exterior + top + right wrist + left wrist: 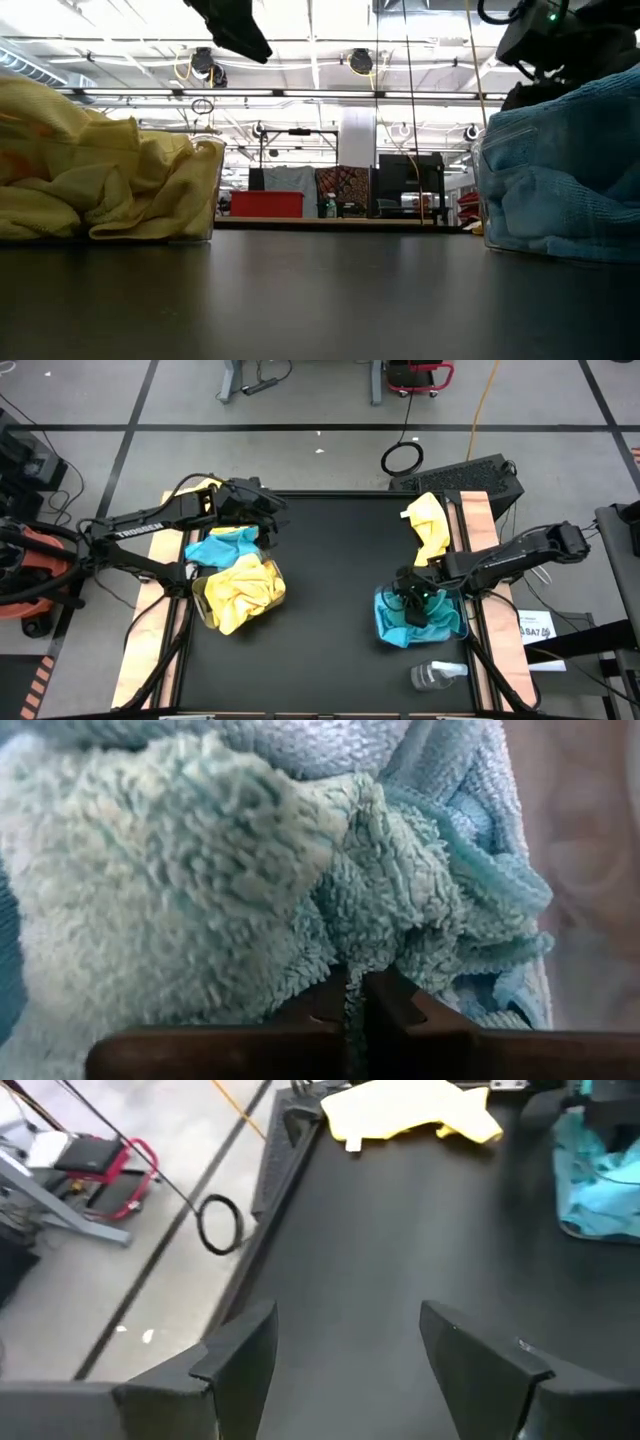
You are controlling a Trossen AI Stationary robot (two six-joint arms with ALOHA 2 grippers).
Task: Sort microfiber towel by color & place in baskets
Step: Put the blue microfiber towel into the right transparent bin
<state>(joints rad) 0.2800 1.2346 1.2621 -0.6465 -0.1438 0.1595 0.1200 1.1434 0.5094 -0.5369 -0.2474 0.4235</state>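
Bright yellow towels fill the left clear basket (pixel 240 592), also seen in the low view (pixel 110 180). A turquoise towel (pixel 222 545) lies on the table beside its far side. The right basket (pixel 452 628) holds turquoise towels (pixel 560 170). My right gripper (pixel 408 596) is down in it, shut on a turquoise towel (pixel 200 870). One yellow towel (pixel 428 525) lies at the table's far right (pixel 410 1110). My left gripper (pixel 345 1350) hangs open over the far left of the table (pixel 258 502) with nothing between its fingers. My right gripper pinches a bunched fold of the turquoise towel (pixel 372 942) between its two shut fingers (pixel 400 1005). It comes from above, slanting down. The towel bulges out past the fingertips and lies among the other turquoise towels in the right basket.
A small clear plastic bottle (pixel 437 675) lies on the table near the front right. A bit of yellow cloth (pixel 205 487) shows under the left arm at the far left edge. The black middle of the table (pixel 335 590) lies between the two baskets.
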